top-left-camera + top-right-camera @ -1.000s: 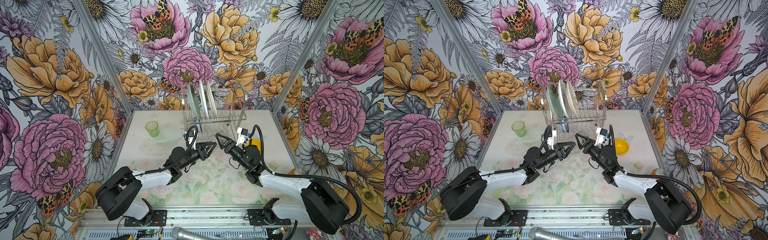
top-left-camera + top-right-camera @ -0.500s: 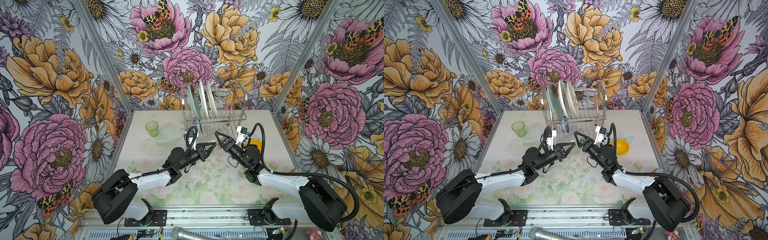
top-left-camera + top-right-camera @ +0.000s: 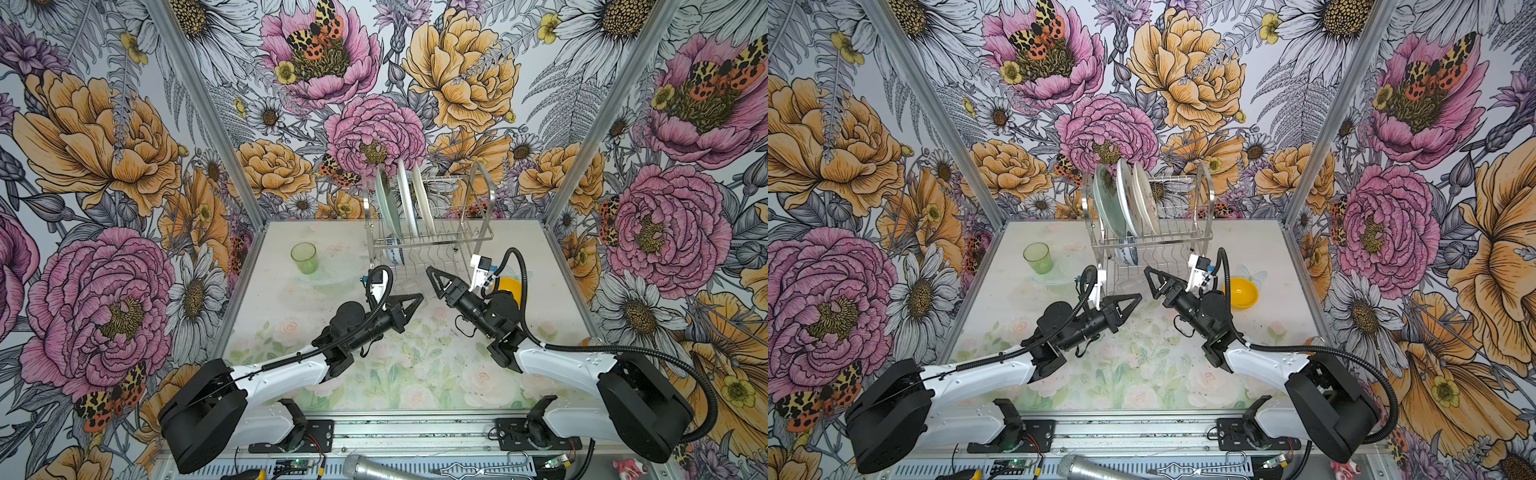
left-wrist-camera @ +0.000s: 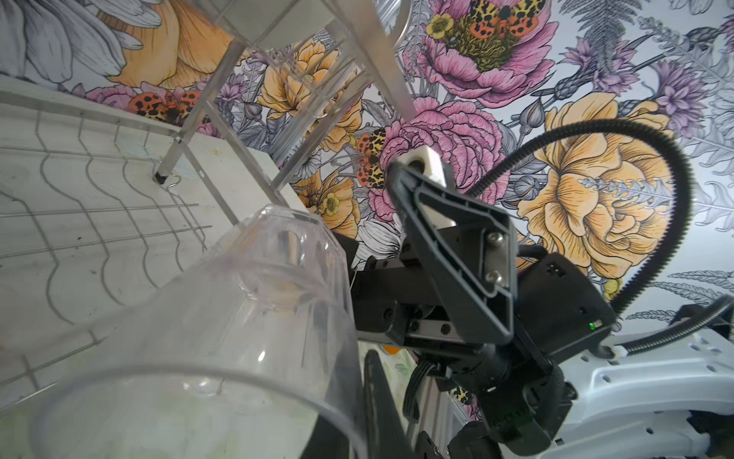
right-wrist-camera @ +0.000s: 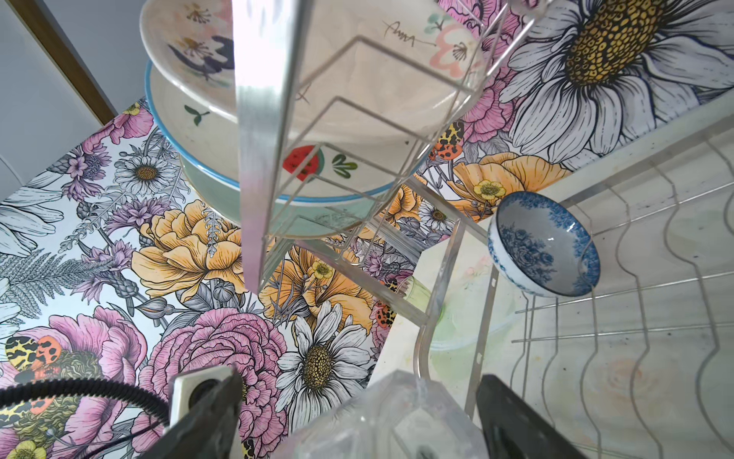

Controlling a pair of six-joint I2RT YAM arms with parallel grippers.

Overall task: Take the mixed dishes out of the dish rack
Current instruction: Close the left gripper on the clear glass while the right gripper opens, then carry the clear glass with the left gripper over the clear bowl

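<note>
The clear tumbler [image 3: 409, 286] [image 3: 1128, 286] hangs just in front of the dish rack [image 3: 482, 195], between my two grippers. My left gripper [image 3: 417, 296] [image 4: 353, 397] is shut on its rim. My right gripper [image 3: 431, 272] [image 5: 361, 381] stands open, a finger on either side of the tumbler's base [image 5: 397, 417]. Three plates [image 3: 405, 203] stand upright in the rack's upper tier. The blue-and-white bowl [image 3: 392, 255] [image 5: 544, 246] leans in the lower tier. On the table stand the green tumbler [image 3: 304, 257] at the left and the yellow bowl [image 3: 510, 286] at the right.
A pale translucent dish [image 3: 332, 276] lies on the table beside the green tumbler. Something small and orange [image 3: 586, 341] sits at the table's right edge. The rack's arched side frame [image 5: 258, 159] rises close in front of the right wrist camera. Flowered walls close in three sides.
My left gripper has closed from open onto the tumbler's rim. My right gripper has opened wider around the tumbler's base. My right arm stayed nearly in place, while my left arm drew back a little toward the front left.
</note>
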